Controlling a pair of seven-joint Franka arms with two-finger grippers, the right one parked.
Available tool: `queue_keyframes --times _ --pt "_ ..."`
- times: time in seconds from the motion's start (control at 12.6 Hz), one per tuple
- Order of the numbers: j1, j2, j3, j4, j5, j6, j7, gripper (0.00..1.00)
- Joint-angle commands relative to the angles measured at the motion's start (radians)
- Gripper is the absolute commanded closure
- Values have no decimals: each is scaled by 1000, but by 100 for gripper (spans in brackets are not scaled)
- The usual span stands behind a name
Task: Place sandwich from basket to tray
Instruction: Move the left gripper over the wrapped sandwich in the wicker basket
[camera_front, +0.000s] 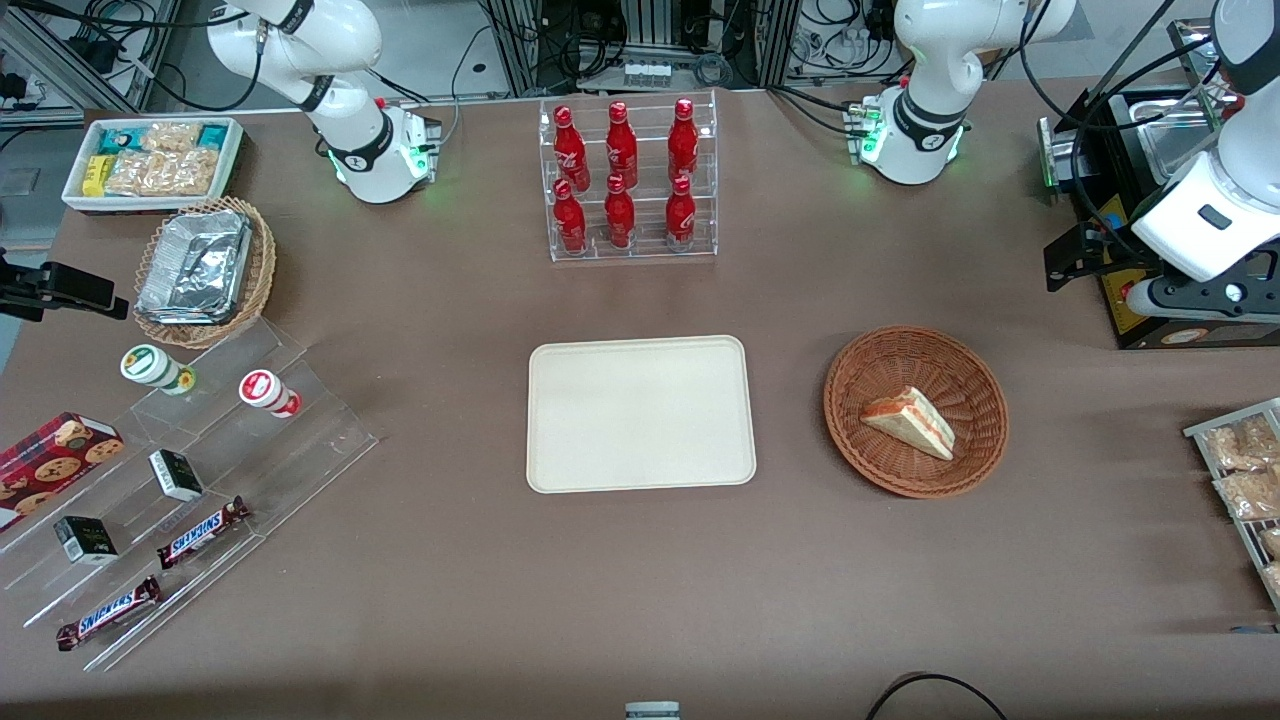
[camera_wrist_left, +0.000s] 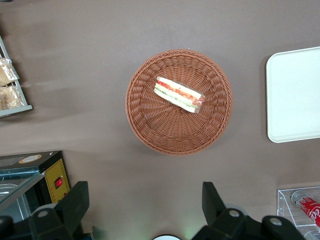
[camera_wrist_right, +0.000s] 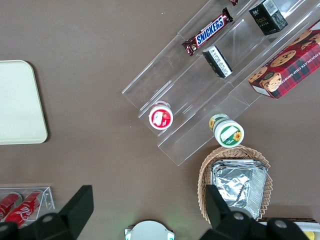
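Note:
The sandwich (camera_front: 910, 422) (camera_wrist_left: 178, 94), a pale bread wedge with red and green filling, lies in the round reddish-brown wicker basket (camera_front: 915, 345) (camera_wrist_left: 150, 135). Beside the basket, toward the parked arm's end, the cream tray (camera_front: 640, 415) (camera_wrist_left: 295, 100) lies flat with nothing on it. My left gripper (camera_wrist_left: 145, 200) hangs high over the basket. It is open, with nothing between its fingers (camera_wrist_left: 75, 200).
An acrylic rack of red bottles (camera_front: 630, 180) stands farther from the front camera than the tray. A black appliance (camera_front: 1130, 200) and a wire rack of snack packets (camera_front: 1240, 470) sit at the working arm's end. A stepped acrylic stand (camera_front: 200, 460), a foil-filled tan basket (camera_front: 205, 270) and a white bin (camera_front: 150, 160) sit at the parked arm's end.

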Motion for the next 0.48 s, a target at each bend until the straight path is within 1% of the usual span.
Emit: queue_keyframes --times 0.0,0.08,0.16,0.24,0.4 --pt "9 3 -3 15 13 -6 -23 0" --pt "17 7 -6 15 3 -5 -25 0" --pt "11 28 -6 1 9 20 -26 0" --pt "9 36 -6 -34 12 43 -40 0" --pt "6 39 -10 -141 12 153 -118 0"
